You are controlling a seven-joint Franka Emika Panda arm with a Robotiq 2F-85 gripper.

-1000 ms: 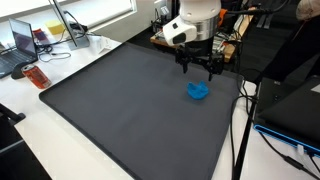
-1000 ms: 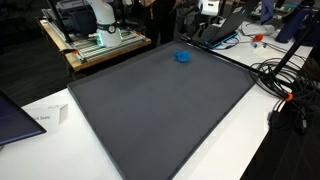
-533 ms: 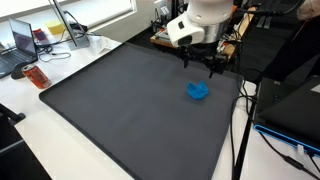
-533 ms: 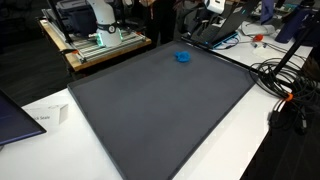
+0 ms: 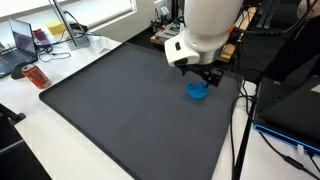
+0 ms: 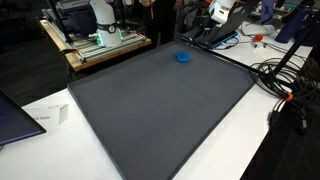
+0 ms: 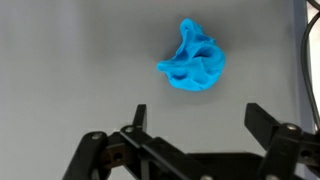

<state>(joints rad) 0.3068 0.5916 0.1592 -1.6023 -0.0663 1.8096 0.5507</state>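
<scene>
On the dark grey mat (image 5: pixel 110 110) that covers most of the white bench (image 5: pixel 20 130), toward its far right corner in an exterior view, lies a blue wad (image 5: pixel 198 92). It is the only thing on the mat. My fingers (image 5: pixel 207 77) hang above it and a little to the near side, spread wide apart, holding nothing and touching nothing.

In the wrist view the blue wad (image 7: pixel 193 62) sits on bare mat just beyond my fingers (image 7: pixel 197 112), clear of both tips and roughly centred between them. It is crumpled and folded in on itself; I cannot tell what it is made of. It is a little longer than it is wide. Its long axis runs away from me, and a narrow peak at the far end leans slightly left. The line between my two tips crosses that axis almost squarely.

In an exterior view the blue wad (image 6: pixel 182 57) rests close to the mat's far edge, well apart from everything else.

There is little to read. A paper slip (image 6: pixel 35 118) on the bench at the near left carries print too small to make out. A red drink can (image 5: pixel 37 76) stands on the bench just left of the mat, its label blurred, and beyond it stands an open laptop (image 5: pixel 22 40). Black cables (image 6: pixel 285 80) lie to the right of the mat.
</scene>
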